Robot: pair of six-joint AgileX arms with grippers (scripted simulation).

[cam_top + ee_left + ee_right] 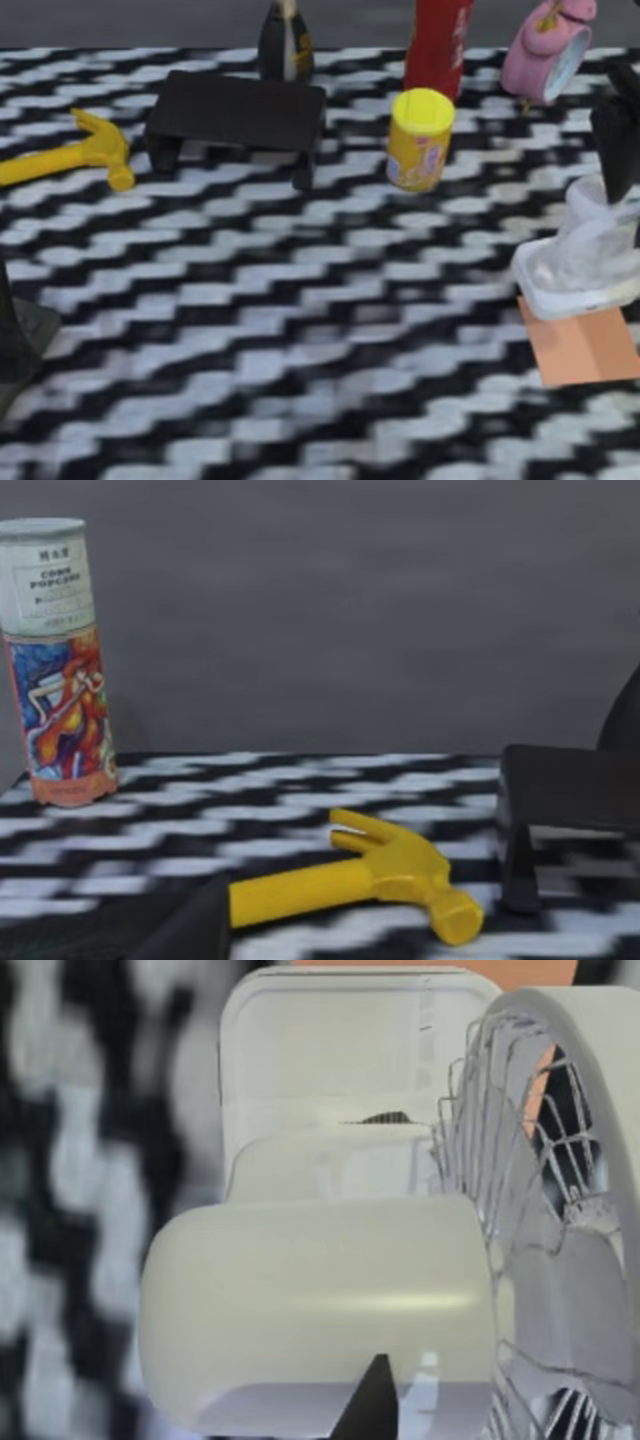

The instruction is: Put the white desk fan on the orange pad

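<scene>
Fan: glossy white desk fan (585,255), wire grille, square base overlapping the flat orange pad's (590,350) far edge. Right gripper (615,150) on its motor housing, finger state indiscernible; left gripper (15,340) parked at counter's left, can't tell either.

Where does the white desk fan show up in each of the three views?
Top view: white desk fan at right edge, under the right gripper.
Left wrist view: not in it.
Right wrist view: fills the picture.
Shared landmark: orange pad, also behind the fan's base.

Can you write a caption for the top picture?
Right pincer over small white plastic desk fan, partly on flat orange square pad.
</scene>
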